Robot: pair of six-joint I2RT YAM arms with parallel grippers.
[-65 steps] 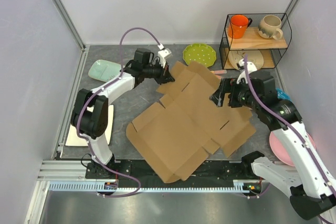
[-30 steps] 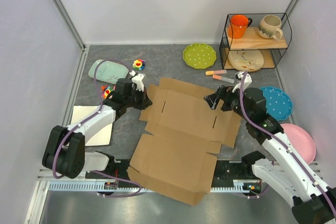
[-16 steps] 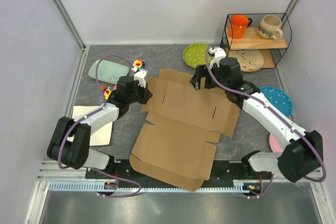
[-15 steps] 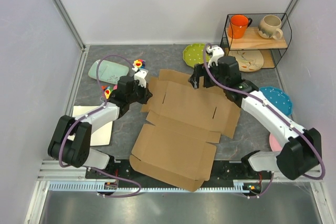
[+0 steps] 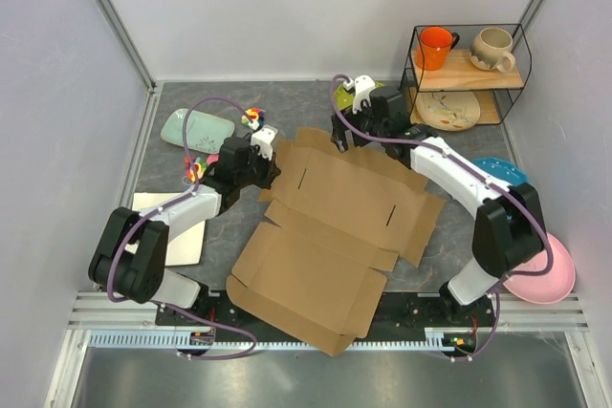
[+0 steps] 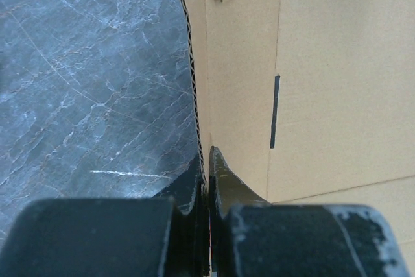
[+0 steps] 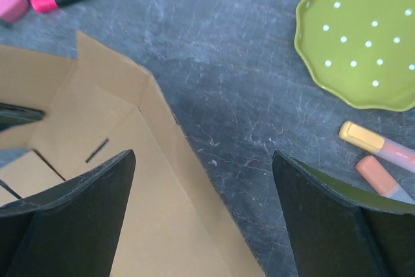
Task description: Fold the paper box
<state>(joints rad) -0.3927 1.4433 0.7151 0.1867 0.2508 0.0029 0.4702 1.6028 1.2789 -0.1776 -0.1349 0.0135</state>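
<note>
Left pincer (image 6: 206, 157) is pinched shut on the left edge of the paper box (image 5: 330, 226), gripping only a thin sliver of one flap. Right pincer (image 7: 202, 157) hangs spread wide over the far corner, holding nothing. The box lies opened out across the middle of the desk (image 5: 287, 107), its near end poking past the near edge. From where I stand, the worry is that slim hold: a push at the far corner could twist the sheet free, or shove it into the markers (image 7: 360, 137) and green plate (image 7: 363, 43) just beyond. That plate looks bare where I can see it. On the far-right shelf (image 5: 466, 69) sit an orange mug (image 5: 435, 45) and a beige mug (image 5: 492, 48), with a patterned plate (image 5: 448, 110) below.
</note>
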